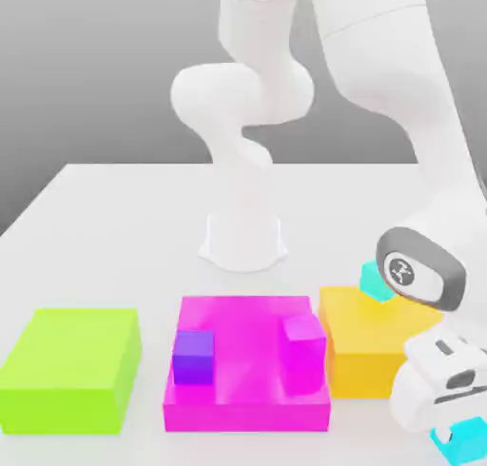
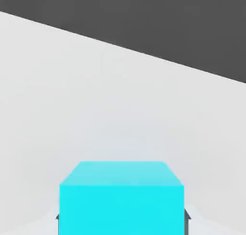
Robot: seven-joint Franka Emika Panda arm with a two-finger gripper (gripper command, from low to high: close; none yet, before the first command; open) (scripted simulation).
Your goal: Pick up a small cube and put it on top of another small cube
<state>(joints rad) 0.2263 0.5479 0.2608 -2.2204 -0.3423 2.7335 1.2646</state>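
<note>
- A plain grey backdrop is filling the room behind the surface.
- A pale, smooth table (image 1: 114, 236) is spreading beneath everything; in the hand view its straight edge is running slantwise against dark grey.
- The white robot arm (image 1: 380, 65) is rising from its base on the table and bending over toward the exterior view's right.
- A magenta block (image 1: 243, 414) is lying in the middle, a lime-green block (image 1: 71, 359) is lying toward the exterior view's left, and an orange block (image 1: 366, 371) is lying just beside the magenta one.
- The claw (image 1: 449, 436) is reaching down near the exterior view's lower right corner, closing on the held cyan cube (image 2: 122, 210), with its dark fingertips (image 2: 186, 224) flanking two opposite sides. Whether that cube is touching the table, I cannot tell.
- The other cyan cube (image 1: 375, 281) is sitting on the orange block, near its far edge and partly behind the arm.
- A small purple cube (image 1: 193, 358) and a small magenta cube (image 1: 304, 350) are resting on the magenta block, well apart.
- A round dark emblem (image 1: 400, 269) is showing on the arm's white, grey-ringed end cap; its design is too small to read.
</note>
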